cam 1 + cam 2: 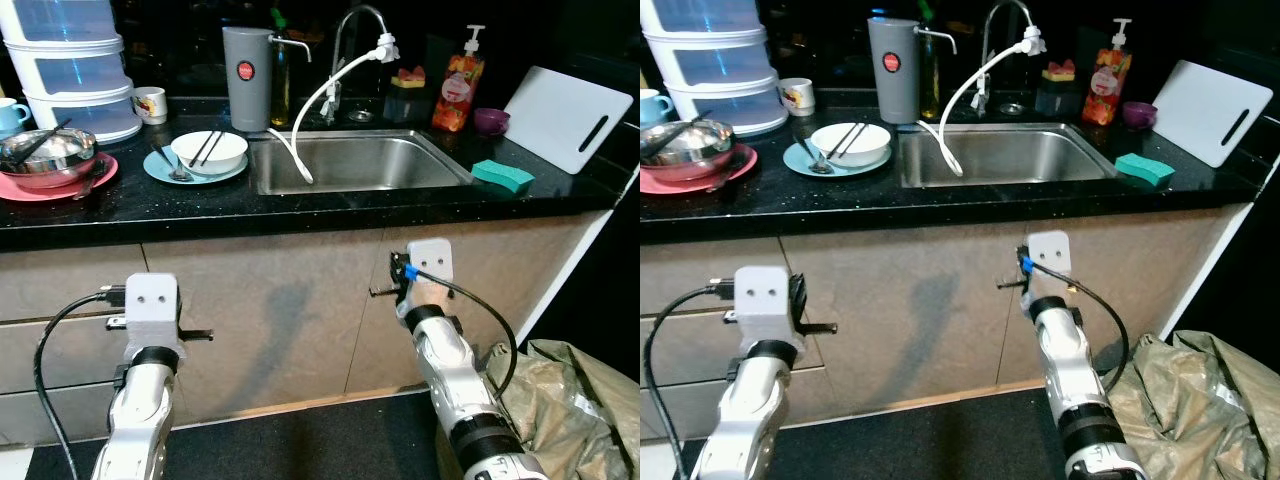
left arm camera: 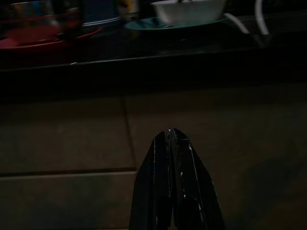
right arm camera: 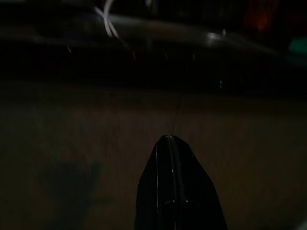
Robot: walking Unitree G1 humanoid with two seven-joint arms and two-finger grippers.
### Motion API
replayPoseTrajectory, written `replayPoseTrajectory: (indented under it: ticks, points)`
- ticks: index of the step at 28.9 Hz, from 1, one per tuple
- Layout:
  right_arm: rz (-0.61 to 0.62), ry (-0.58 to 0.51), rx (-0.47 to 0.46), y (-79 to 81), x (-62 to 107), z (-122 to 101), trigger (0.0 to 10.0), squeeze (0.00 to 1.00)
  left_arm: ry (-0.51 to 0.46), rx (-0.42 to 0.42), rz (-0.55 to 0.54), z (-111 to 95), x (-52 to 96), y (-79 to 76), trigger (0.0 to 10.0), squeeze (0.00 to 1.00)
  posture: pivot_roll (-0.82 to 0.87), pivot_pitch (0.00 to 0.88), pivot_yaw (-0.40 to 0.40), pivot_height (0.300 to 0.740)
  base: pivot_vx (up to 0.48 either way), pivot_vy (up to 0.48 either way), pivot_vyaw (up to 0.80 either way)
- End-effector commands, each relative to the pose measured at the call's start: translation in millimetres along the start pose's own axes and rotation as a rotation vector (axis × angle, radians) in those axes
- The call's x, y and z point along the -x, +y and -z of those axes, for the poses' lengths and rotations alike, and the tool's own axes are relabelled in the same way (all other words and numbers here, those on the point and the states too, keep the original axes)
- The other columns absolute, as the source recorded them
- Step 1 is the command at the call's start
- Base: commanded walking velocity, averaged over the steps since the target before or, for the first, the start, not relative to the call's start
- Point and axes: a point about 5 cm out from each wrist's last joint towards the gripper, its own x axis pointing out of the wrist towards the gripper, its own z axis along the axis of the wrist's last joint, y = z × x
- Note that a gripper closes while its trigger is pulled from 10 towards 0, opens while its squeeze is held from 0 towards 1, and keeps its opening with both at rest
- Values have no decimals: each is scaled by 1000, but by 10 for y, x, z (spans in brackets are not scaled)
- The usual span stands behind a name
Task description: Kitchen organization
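Before the cabinet fronts (image 1: 290, 300), left gripper (image 2: 171, 136) and right gripper (image 3: 169, 141) low, jaws together, sink (image 1: 350, 165) above.

on the black table (image 1: 300, 215), a white bowl (image 1: 209, 151) with dark chopsticks (image 1: 207, 147) laid across it sat on a teal plate (image 1: 160, 168) beside a spoon (image 1: 172, 168), just left of the steel sink (image 1: 355, 162). farther left, a metal bowl (image 1: 48, 152) rested on a red plate (image 1: 50, 187). a green sponge (image 1: 502, 176) lay right of the sink, near a white cutting board (image 1: 565, 118) leaning upright.
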Motion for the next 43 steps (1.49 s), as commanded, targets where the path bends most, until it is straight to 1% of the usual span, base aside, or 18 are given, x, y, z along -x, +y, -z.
replayPoseTrajectory:
  ticks: [1,3,6,11,13,18,20,21,22,23,24,26,28,30,31,32,34,43]
  points:
    - [38,32,-21,-55,38,92,10000,0,-1,-1,-2,20,19,24,10000,0,20,0,-66,740,0,0,0]
    - [31,63,-29,-54,93,184,10000,0,8,-7,-1,44,26,26,10000,0,16,0,-64,740,0,0,0]
    - [18,69,-17,-41,127,223,10000,0,5,-6,4,40,26,12,10000,0,18,0,-62,740,0,0,0]
    - [0,36,-18,5,104,162,10000,0,-16,-2,8,-10,3,3,10000,0,16,0,-59,740,0,0,0]
    - [-15,48,-5,30,94,181,10000,0,-10,-1,9,14,0,4,10000,0,15,0,-60,740,0,0,0]
    - [-54,132,46,60,171,362,10000,0,31,3,8,132,65,-4,10000,0,11,0,-57,740,0,0,0]
    - [-59,141,50,64,184,385,10000,0,38,4,9,149,75,-5,10000,0,11,0,-57,740,0,0,0]
    - [-82,197,76,92,229,477,10000,0,67,4,13,204,108,-19,10000,0,9,0,-53,740,0,0,0]
    - [-82,197,76,92,229,477,10000,0,67,4,13,204,108,-19,10000,0,9,0,-53,740,0,0,0]
    - [-99,245,105,116,255,546,10000,0,82,0,16,231,120,-26,10000,0,5,0,-51,740,0,0,0]
    - [-102,247,120,123,257,551,10000,0,85,-1,15,234,117,-26,10000,0,5,0,-50,740,0,0,0]
    - [-104,242,125,133,250,540,10000,0,84,-6,13,229,106,-27,10000,0,5,0,-49,740,0,0,0]
    - [-91,195,104,154,188,435,10000,0,65,-7,0,179,38,-26,10000,0,5,0,-48,740,0,0,0]
    - [-78,91,67,169,90,228,10000,0,-2,5,-17,31,-66,-22,10000,0,2,0,-44,740,0,0,0]
    - [-78,91,67,169,90,228,10000,0,-2,5,-17,31,-66,-22,10000,0,2,0,-44,740,0,0,0]
    - [-75,39,47,168,43,116,10000,0,-36,18,-19,-50,-116,-21,10000,0,4,0,-42,740,0,0,0]
    - [-73,24,41,159,20,75,10000,0,-44,14,-6,-72,-132,-27,10000,0,3,0,-40,740,0,0,0]
    - [-73,88,49,140,111,237,10000,0,4,9,-2,42,-25,-33,10000,0,4,0,-42,740,0,0,0]
